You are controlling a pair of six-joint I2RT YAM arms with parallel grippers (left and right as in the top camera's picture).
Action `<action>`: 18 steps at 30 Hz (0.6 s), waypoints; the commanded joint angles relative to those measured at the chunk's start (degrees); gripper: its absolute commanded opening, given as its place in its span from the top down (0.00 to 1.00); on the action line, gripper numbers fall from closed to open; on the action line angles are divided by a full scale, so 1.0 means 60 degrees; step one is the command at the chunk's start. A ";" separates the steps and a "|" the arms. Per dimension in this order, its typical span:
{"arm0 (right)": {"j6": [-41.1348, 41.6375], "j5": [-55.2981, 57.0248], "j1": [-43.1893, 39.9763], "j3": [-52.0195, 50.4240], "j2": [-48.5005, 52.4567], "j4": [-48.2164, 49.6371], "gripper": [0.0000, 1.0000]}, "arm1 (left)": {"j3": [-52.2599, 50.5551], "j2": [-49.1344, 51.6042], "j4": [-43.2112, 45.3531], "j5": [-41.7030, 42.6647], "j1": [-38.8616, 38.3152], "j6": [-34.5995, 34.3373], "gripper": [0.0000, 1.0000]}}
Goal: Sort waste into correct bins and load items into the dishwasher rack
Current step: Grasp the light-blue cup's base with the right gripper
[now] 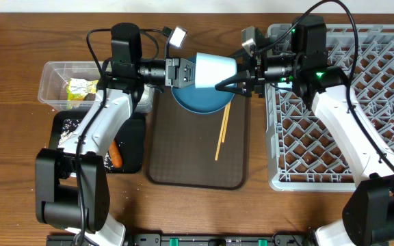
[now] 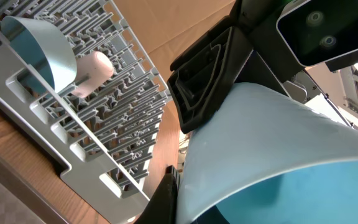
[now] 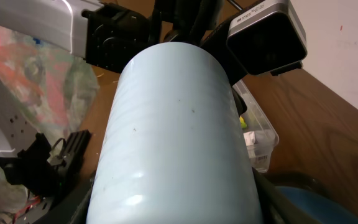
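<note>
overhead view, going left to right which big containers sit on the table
clear rectangular plastic tub → dark brown rectangular serving tray → large square grey plastic dishwasher rack; the shallow black tray overlaps the tub's span, so it is left out

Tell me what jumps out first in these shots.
A light blue cup hangs in mid-air at the centre, gripped between the left gripper and the right gripper, high above the blue plate on the brown tray. To the right sits the big grey rack, with a pink cup and a light blue cup already in it. Wooden chopsticks lie on the tray.
</note>
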 commanded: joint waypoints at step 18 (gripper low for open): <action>0.0248 -0.0131 -0.0106 0.0146 -0.0080 0.0284 0.81 | -0.0262 -0.0062 -0.1126 -0.0605 -0.0295 0.1424 0.78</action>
